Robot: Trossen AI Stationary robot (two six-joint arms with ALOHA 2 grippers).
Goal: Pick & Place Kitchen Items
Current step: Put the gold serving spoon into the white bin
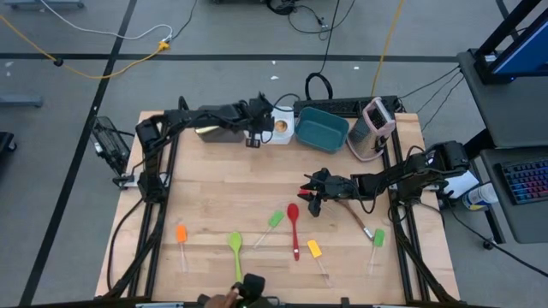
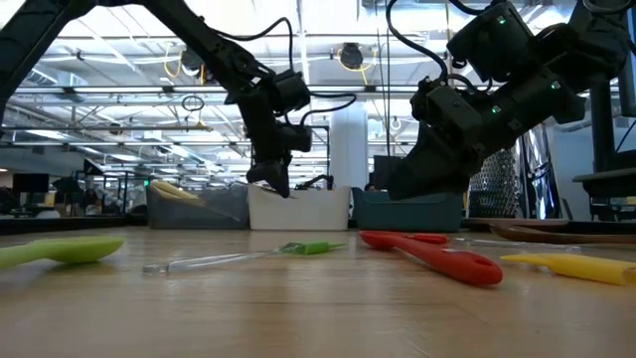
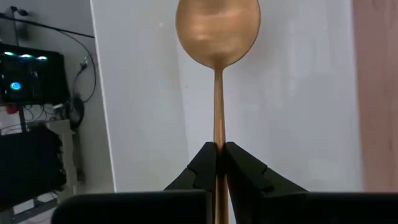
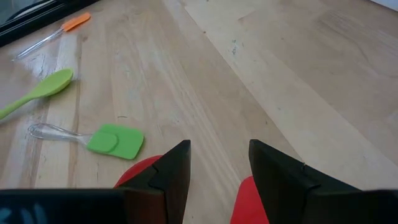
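five spatulas (image 1: 314, 249), two loose spoons (image 1: 294, 224)

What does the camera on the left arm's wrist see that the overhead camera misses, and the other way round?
Only the left wrist view shows the left end effector shut on the thin stem of a gold spoon, bowl out ahead over a white surface.

Only the high view shows the whole table: the teal tub, the red spoon, the green spoon, the orange spatula, and the right end effector above the red spoon's bowl.

Both show the left arm's end at the white tub.
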